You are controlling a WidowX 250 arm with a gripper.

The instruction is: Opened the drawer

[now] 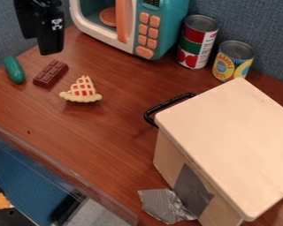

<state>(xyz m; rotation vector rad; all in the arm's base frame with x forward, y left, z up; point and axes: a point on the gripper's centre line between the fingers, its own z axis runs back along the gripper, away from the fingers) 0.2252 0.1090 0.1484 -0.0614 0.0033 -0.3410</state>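
The black gripper (50, 42) hangs at the upper left, left of the toy microwave and above the far part of the table. A pale wooden drawer box (227, 141) stands at the right, well away from the gripper. Its black handle (169, 106) sticks out from the box's far left side, close under the edge of the top. The drawer's front is hidden by the box top, so how far it stands out cannot be told.
A teal microwave (162, 31) and two cans (197, 42) stand at the back. A green toy vegetable (14, 69), a chocolate bar (50, 73) and a pie slice (82, 90) lie at the left. Crumpled silver tape (162, 205) is beside the box, and a clear rim (67, 176) crosses the lower left.
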